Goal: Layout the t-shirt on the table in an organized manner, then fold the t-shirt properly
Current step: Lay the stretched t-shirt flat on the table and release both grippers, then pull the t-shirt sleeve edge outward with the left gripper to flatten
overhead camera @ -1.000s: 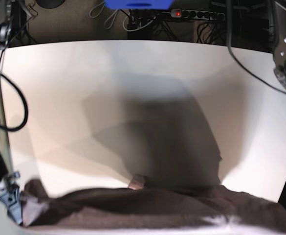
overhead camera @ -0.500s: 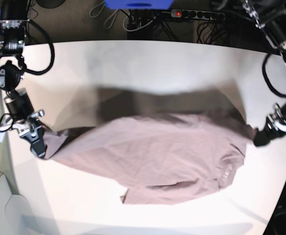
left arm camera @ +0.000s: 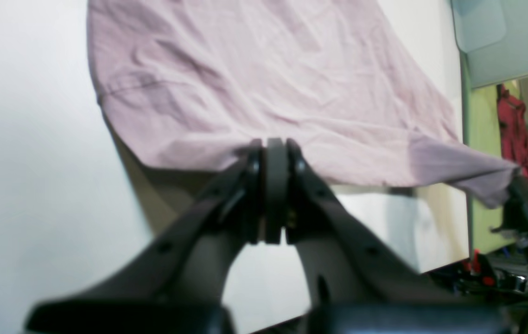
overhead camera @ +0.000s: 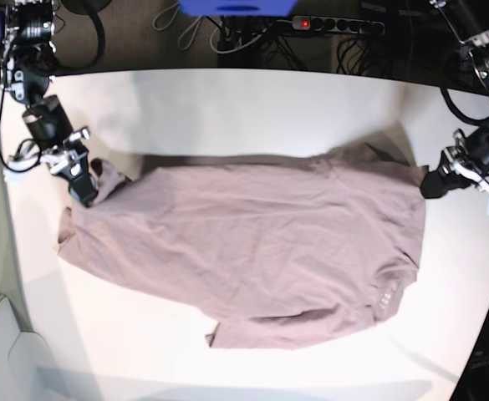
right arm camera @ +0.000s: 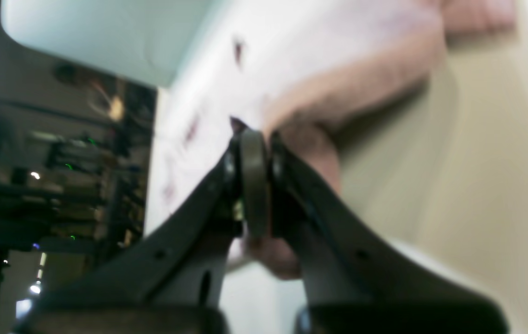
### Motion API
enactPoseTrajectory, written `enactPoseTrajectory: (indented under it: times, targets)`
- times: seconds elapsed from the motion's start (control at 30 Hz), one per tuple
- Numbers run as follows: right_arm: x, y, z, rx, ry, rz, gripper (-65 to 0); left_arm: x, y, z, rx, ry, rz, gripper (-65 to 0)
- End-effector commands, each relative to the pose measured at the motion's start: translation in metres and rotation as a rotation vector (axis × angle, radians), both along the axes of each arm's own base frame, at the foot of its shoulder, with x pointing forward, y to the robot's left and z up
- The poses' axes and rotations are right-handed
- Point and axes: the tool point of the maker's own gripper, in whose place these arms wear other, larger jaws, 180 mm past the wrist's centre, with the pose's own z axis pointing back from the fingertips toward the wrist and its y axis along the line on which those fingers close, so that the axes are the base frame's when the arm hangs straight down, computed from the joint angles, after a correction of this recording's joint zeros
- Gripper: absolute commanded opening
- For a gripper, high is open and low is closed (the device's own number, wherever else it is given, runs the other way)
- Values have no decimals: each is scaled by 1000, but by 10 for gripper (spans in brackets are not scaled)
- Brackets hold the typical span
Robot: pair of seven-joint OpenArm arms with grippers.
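The base view is showing the whole t-shirt (overhead camera: 261, 251) lying spread across the middle of the white tabletop (overhead camera: 227, 109), stretched from nine to three o'clock. The right gripper (overhead camera: 84, 190) is pinching its nine o'clock end and the left gripper (overhead camera: 432, 182) is pinching its three o'clock end.

The left wrist view is giving what the base view cannot: the left gripper's fingers (left arm camera: 251, 195) are pressing together on the shirt's near hem, with the cloth fanning out toward nine o'clock. The right wrist view, badly blurred, is showing the right gripper (right arm camera: 253, 139) clamping a bunched fold of pink cloth well above the tabletop.

Compared with half a second earlier, the shirt is lying flatter and wider, its shadow is shrinking, and both arms are sitting farther toward twelve o'clock.
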Motion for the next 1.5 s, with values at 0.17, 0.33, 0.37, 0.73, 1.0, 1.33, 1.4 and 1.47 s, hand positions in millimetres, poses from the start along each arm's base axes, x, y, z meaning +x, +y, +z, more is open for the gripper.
enactPoseTrajectory:
  times: [0.17,0.33,0.37,0.73,1.0,1.33,1.4,1.47]
  targets:
    - [-17,-1,-3,9,26,2,-650,-9,-4,-13,-13,78,-56,-645]
    - [-30,13,-16,18,111,102,-650,-14,6,-18,15,135,-81,-644]
    - [-32,15,-17,13,122,121,-650,-14,10,-16,29,134,-81,-635]
    - [-35,-1,-18,-38,157,148,-650,1,43,17,190,59,-133,-272]
    - [-41,-9,-30,-115,205,168,-650,-12,36,5,217,36,-200,-271]
    - [-58,-12,-66,-308,374,292,-650,-44,54,-17,164,72,-14,-271]
    - [-63,-18,-71,-365,411,316,-618,-49,53,-27,166,99,9,-272]
    - [-66,-24,-75,-422,437,330,-556,-53,47,-36,156,121,21,-271]
